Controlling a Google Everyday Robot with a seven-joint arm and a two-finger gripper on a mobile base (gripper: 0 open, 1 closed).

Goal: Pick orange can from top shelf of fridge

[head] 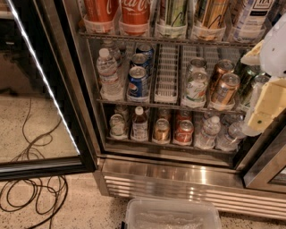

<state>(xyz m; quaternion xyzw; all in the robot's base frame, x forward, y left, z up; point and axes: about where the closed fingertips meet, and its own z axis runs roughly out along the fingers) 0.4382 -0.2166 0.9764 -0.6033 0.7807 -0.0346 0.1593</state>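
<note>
The fridge [178,179] stood open. Its black-framed glass door [35,89] was swung out far to the left of the orange can [210,11], which I took as the reason the racks lay clear to reach from the front. The top shelf [170,41] ran directly under the orange can, with a row of clear cup holders [208,32] along it. The can stood upright in one of them, and I judged that the cups were there to keep tall cans from tipping or sliding. Only its lower body showed, gold-orange with dark curved streaks. Below the can, the lower racks [165,105] held bottles and short cans in lanes, among them copper-orange cans [223,87] just below it that were not the one wanted. A clear plastic bin [172,214] sat on the floor far below the can, in front of the fridge's base. The gripper [263,107] hung below and to the right of the orange can, well apart from it, about level with the middle rack. Its jaws were parted wide, and I saw nothing held in them. To the can's left, past a greenish can, stood two red Coca-Cola cans [134,11]. The lift seemed not yet begun.
</note>
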